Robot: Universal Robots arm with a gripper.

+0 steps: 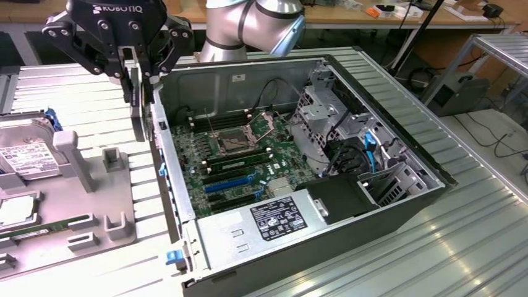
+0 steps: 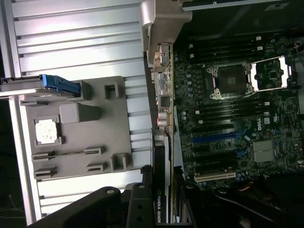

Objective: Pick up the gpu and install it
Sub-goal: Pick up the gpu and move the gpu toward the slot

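One card, the gpu [image 1: 140, 120], is held edge-on in the pincer [image 1: 138, 83], which is closed on its top, by the case wall [image 1: 165, 167] at the exterior view's left, short of the motherboard slots [image 1: 227, 184]; it is best kept upright and clear of that wall.

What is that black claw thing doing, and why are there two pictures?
That is a silver robot arm with a black pincer at its end. One picture comes from a camera standing nearby, the other from a camera on the arm's wrist. The pincer grips a thin, flat green-and-black computer card, the gpu, on edge beside the wall of an open grey metal computer case. Inside lies a green circuit board. Next to the case, a grey plastic tray carries a boxy silver hard drive.
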